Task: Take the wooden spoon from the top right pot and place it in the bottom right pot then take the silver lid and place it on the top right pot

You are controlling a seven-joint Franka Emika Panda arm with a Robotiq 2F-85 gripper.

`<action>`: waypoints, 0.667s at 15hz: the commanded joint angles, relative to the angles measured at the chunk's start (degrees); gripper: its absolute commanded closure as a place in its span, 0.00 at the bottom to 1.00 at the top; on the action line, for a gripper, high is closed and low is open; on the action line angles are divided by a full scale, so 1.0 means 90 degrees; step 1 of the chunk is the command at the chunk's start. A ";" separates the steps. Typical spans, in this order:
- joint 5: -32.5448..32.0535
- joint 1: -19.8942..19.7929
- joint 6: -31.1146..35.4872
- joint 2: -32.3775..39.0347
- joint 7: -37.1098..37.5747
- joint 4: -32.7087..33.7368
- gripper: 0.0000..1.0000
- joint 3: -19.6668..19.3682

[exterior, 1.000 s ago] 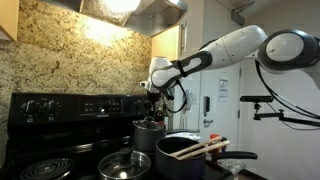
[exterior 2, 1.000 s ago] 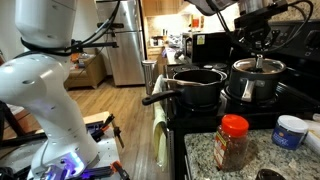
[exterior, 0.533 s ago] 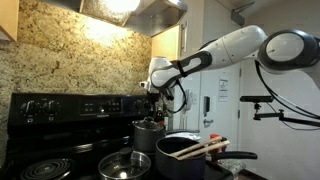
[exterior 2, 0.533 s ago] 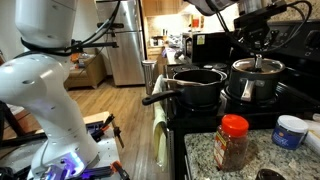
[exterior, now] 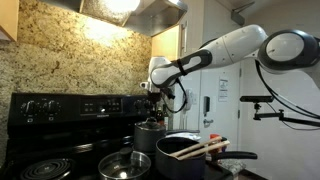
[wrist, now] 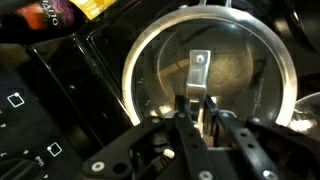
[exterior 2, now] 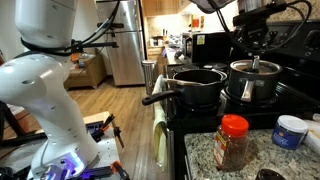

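The silver lid [wrist: 215, 62] sits on the small grey top right pot [exterior 2: 252, 85], which also shows in an exterior view [exterior: 149, 136]. My gripper [wrist: 197, 108] is straight above it, its fingers shut on the lid's centre handle; it also shows in both exterior views [exterior 2: 252, 48] [exterior: 153, 104]. The wooden spoon lies slanted in the wide black bottom right pot [exterior: 180, 152], its end sticking out over the rim. The black pot, with its long dark side handle, stands next to the small pot [exterior 2: 197, 85].
A round glass lid [exterior: 125, 165] lies on the front burner of the black stove [exterior: 60, 110]. A spice jar with a red cap [exterior 2: 232, 142] and a white tub [exterior 2: 290, 131] stand on the granite counter. The range hood [exterior: 135, 10] hangs overhead.
Almost nothing has moved. The lid still rests flat on the small pot, with the gripper still at its handle.
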 commanded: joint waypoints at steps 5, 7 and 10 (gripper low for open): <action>0.0103 -0.0232 -0.0407 0.0033 -0.0325 0.0318 0.37 0.0228; 0.0307 -0.0302 -0.0369 -0.0011 -0.0570 0.0336 0.24 0.0346; 0.0686 -0.0363 -0.0425 -0.0243 -0.0796 0.0235 0.04 0.0528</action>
